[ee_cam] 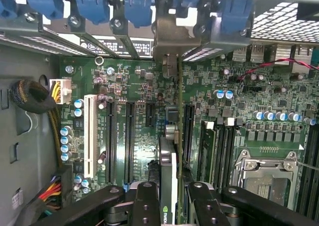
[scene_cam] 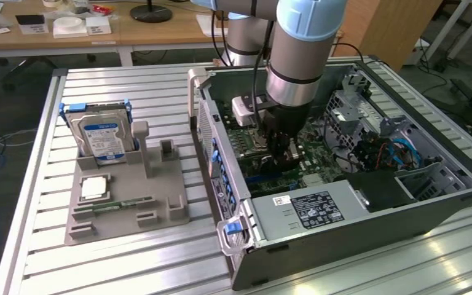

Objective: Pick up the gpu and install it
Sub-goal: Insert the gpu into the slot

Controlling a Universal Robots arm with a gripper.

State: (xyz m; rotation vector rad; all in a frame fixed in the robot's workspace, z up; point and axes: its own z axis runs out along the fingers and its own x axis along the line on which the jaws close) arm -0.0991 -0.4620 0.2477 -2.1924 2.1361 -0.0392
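My gripper point(ee_cam: 169, 206) is clamped on the gpu point(ee_cam: 168, 171), holding it edge-on inside the open computer case point(scene_cam: 432, 203) on the bench point(scene_cam: 121, 258). The card's long axis runs parallel to the black expansion slots point(ee_cam: 130, 136) on the motherboard point(ee_cam: 234, 111) directly beneath it. I judge it aligned over one slot, but whether it is seated I cannot tell.
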